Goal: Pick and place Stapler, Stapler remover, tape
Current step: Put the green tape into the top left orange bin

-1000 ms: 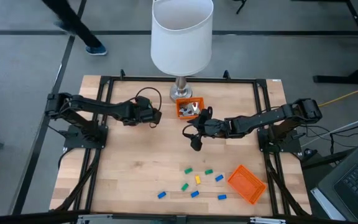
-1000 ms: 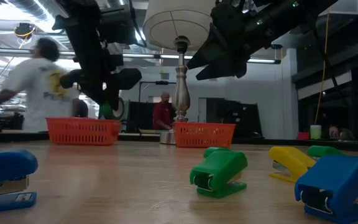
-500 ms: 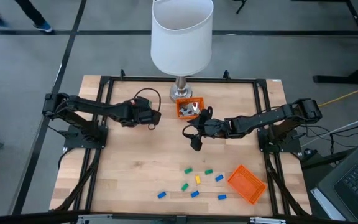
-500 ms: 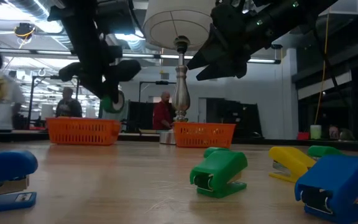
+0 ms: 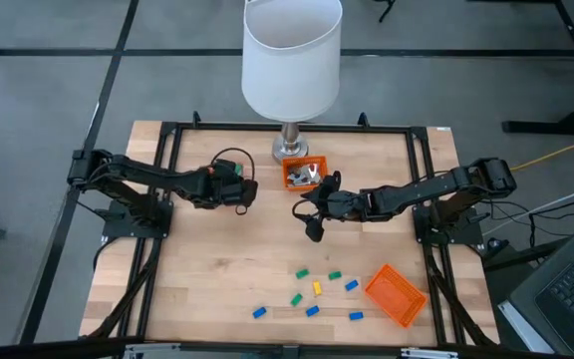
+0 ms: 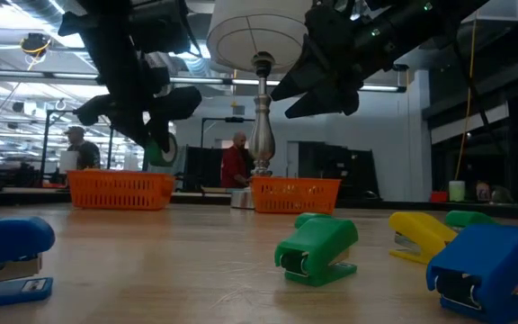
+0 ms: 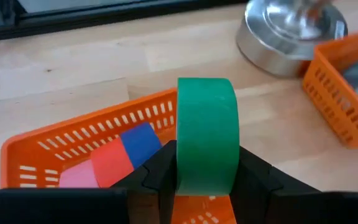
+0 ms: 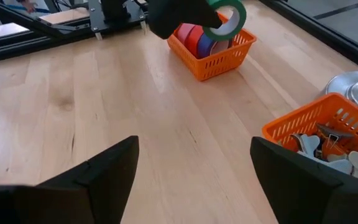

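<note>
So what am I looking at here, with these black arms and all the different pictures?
Two black robot arms work over a wooden table. One picture looks straight down, one sits at tabletop height, and one camera rides on each wrist. The left claw grips a green roll of tape above an orange plastic basket holding pink, red and blue rolls. The right claw hangs open in mid-table. Small coloured staplers lie near the front, beside another orange basket, with a white-shaded lamp and a third basket at the back.

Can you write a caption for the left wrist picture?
Left gripper holds a green tape roll above the orange basket.
</note>
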Controlling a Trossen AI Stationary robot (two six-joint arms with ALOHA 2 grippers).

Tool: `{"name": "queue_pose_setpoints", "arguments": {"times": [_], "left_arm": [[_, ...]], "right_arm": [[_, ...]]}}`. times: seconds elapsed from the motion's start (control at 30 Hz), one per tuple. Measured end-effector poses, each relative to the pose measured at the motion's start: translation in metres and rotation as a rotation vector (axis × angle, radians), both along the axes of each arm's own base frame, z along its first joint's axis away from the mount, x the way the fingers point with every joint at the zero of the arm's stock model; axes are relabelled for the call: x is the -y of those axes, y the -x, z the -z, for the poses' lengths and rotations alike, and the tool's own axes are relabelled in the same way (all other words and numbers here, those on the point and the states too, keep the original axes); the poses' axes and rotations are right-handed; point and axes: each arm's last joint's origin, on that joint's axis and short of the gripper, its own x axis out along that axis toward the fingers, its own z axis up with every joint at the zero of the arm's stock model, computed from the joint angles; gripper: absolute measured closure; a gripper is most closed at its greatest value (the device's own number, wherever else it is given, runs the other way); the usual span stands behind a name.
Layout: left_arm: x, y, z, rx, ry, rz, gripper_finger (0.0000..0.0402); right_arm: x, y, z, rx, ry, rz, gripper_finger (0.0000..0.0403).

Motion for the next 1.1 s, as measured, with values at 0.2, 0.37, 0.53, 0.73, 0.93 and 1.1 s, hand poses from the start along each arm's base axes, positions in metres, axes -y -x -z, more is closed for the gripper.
{"name": "queue_pose_setpoints", "arguments": {"times": [0.2, 0.37, 0.53, 0.73, 0.93, 1.1], "left_arm": [[0.0026, -0.0028, -0.0013, 0.108, -0.003, -0.066, 0.0286], [0.0036, -0.0035, -0.0015, 0.117, -0.002, -0.064, 0.0289], [0.0037, -0.0035, -0.0015, 0.117, -0.001, -0.063, 0.0287], [0.0051, -0.0001, -0.0002, 0.081, 0.000, -0.063, 0.0289], [0.0049, -0.0006, -0.0006, 0.095, -0.008, -0.072, 0.0284], [0.0049, -0.0029, 0.0057, 0.085, -0.004, -0.090, 0.0279]], "right_arm": [[-0.0001, 0.0000, 0.0000, 0.001, -0.003, 0.002, 0.0089], [-0.0001, 0.0000, 0.0000, 0.001, -0.004, 0.002, 0.0089], [-0.0001, 0.0000, 0.0000, 0.001, -0.004, 0.002, 0.0089], [-0.0001, 0.0000, 0.0000, 0.001, -0.004, 0.002, 0.0089], [0.0001, 0.0000, 0.0000, 0.001, -0.004, 0.003, 0.0089], [0.0001, 0.0000, -0.0001, 0.002, -0.004, 0.003, 0.0089]]}}
